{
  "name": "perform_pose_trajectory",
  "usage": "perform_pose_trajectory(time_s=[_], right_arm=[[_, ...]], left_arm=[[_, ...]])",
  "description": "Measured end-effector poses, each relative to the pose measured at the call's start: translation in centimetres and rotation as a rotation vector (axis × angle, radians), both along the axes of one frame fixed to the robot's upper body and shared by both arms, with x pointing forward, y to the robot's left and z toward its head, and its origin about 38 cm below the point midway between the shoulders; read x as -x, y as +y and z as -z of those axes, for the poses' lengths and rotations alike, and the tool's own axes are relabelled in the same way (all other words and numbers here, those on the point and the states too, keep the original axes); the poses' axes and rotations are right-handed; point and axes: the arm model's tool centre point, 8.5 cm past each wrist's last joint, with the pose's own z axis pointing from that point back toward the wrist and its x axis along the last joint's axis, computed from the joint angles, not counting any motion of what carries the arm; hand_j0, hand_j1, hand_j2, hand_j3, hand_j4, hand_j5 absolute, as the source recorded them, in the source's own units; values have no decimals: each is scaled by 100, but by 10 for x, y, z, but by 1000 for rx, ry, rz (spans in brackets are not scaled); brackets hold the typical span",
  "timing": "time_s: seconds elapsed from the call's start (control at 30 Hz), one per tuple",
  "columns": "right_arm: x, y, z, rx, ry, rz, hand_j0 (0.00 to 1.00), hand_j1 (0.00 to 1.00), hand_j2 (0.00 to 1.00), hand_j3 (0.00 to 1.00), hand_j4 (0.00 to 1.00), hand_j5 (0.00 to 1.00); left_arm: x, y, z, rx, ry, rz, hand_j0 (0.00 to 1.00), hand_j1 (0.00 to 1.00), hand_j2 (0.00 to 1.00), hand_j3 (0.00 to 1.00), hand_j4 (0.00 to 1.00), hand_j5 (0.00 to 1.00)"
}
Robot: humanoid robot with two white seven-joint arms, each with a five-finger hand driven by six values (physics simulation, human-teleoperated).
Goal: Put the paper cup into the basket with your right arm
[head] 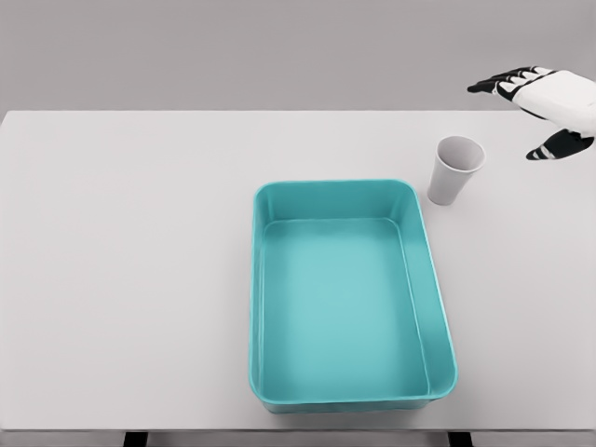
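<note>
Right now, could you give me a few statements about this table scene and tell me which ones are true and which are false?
1. The cup stands upright on the table. True.
2. The cup is inside the basket. False: it stands outside, just past the basket's far right corner.
3. The right hand holds the cup. False: its fingers are spread and empty, and the hand is off to the cup's right, apart from it.
4. The basket is empty. True.
5. The left hand rests beside the basket. False: no left hand is in view.
</note>
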Motion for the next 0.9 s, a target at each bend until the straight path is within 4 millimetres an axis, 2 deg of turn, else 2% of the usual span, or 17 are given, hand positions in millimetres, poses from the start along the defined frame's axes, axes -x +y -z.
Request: perform_pose_trajectory(time_s=[0.13, 0.23, 0.37, 0.47, 0.6, 0.77, 0.8, 0.9], right_arm=[[-1, 4, 1, -16, -3, -10, 100, 100, 100, 100, 100, 100], [-4, 9, 6, -92, 42, -17, 100, 100, 100, 100, 100, 100], [-16, -34, 24, -316, 260, 78, 100, 100, 100, 100, 100, 100], [-21, -58, 32, -461, 330, 133, 100, 100, 100, 100, 100, 100], [-32, -83, 55, -624, 381, 219, 100, 100, 100, 100, 100, 100], [-41, -101, 72, -713, 394, 297, 100, 100, 100, 100, 100, 100], [-45, -100, 69, -726, 387, 298, 100, 100, 100, 100, 100, 100], [-49, -96, 80, -751, 404, 306, 100, 100, 100, 100, 100, 100]], left_arm=[[0, 0, 0, 0, 0, 0, 100, 100, 100, 100, 100, 100], [0, 0, 0, 0, 0, 0, 100, 100, 100, 100, 100, 100], [0, 0, 0, 0, 0, 0, 100, 100, 100, 100, 100, 100], [0, 0, 0, 0, 0, 0, 100, 100, 100, 100, 100, 100], [0, 0, 0, 0, 0, 0, 100, 100, 100, 100, 100, 100], [0, 0, 0, 0, 0, 0, 100, 100, 100, 100, 100, 100], [0, 0, 0, 0, 0, 0, 100, 100, 100, 100, 100, 100], [0, 0, 0, 0, 0, 0, 100, 100, 100, 100, 100, 100]])
